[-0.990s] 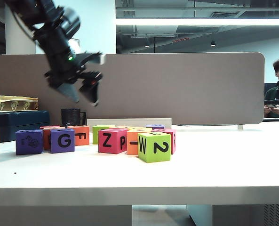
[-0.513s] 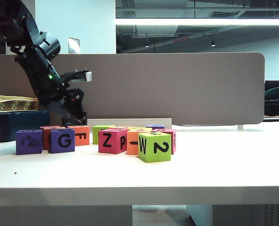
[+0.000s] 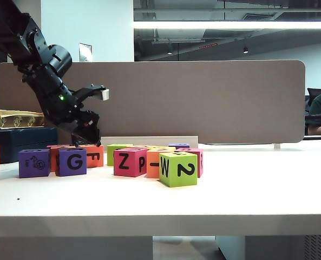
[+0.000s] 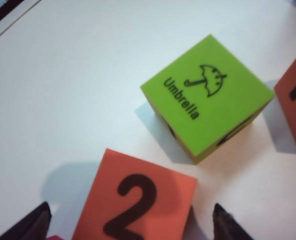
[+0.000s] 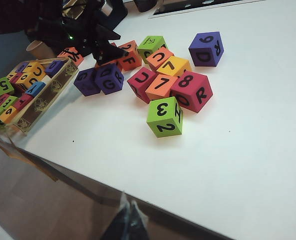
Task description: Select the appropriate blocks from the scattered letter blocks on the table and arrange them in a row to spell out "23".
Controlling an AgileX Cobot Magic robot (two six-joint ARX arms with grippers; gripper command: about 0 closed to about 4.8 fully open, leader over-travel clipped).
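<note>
The left pincer point(image 4: 130, 221) is seen hanging over the back of the cluster, its tips spread wide. Directly beneath it, between the tips, the orange cube point(image 4: 138, 200) is found, a bold black "2" on its top face. A grasp seems to be prepared here. To do it well, the tips should be lowered straight down with the cube kept centred between them. They should be squared to two opposite side faces, since foam is easily twisted by a skewed squeeze. Clearance is needed: the umbrella cube point(image 4: 207, 95), lime green, is parked just beyond the pincer, apart from the orange one but near. On the near side, other cubes are set close by. Far forward of the pincer, at the front of the pile, a lime cube point(image 3: 177, 169) is shown with "W" and "2" on its sides, and a "3" on top. The right pincer point(image 5: 129, 220) is held well away from the blocks, beyond the counter's edge, its tips seemingly pressed together on nothing.
</note>
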